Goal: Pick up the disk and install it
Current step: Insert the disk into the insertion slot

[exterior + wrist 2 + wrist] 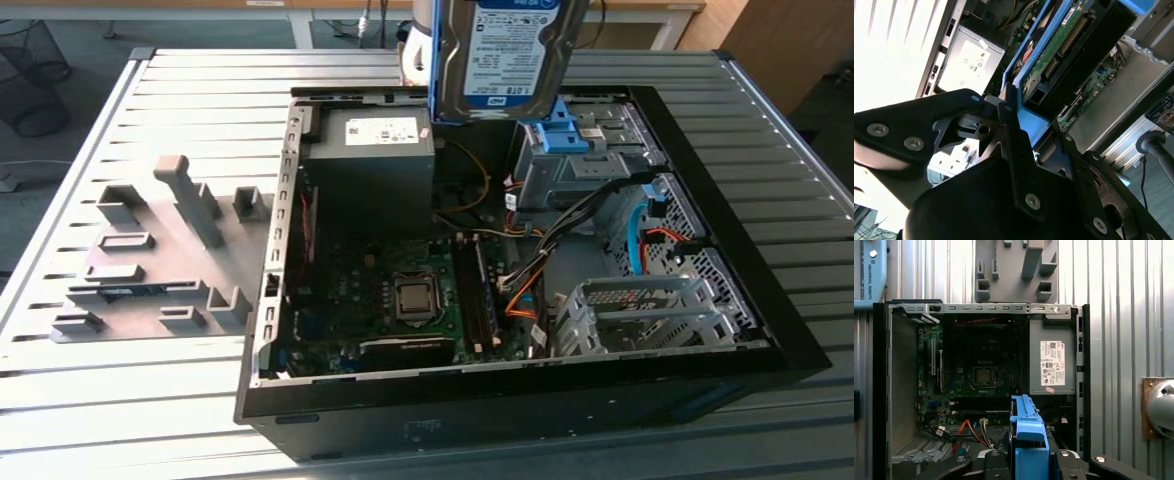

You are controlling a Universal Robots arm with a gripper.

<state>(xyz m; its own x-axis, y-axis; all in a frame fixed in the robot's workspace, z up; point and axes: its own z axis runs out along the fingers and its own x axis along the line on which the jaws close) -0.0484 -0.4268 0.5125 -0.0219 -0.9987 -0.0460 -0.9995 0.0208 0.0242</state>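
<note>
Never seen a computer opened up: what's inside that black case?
Inside the case: a green circuit board, a grey box with a white sticker, orange cables and metal cages. The disk, hanging above, hides part of its far side in the exterior view.

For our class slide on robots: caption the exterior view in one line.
The disk held upright above the open computer case, which lies on a slatted metal table.

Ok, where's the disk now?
The silver hard drive in its blue plastic carrier hangs upright in the jaws, top centre of the exterior view, above the open black computer case.
</note>
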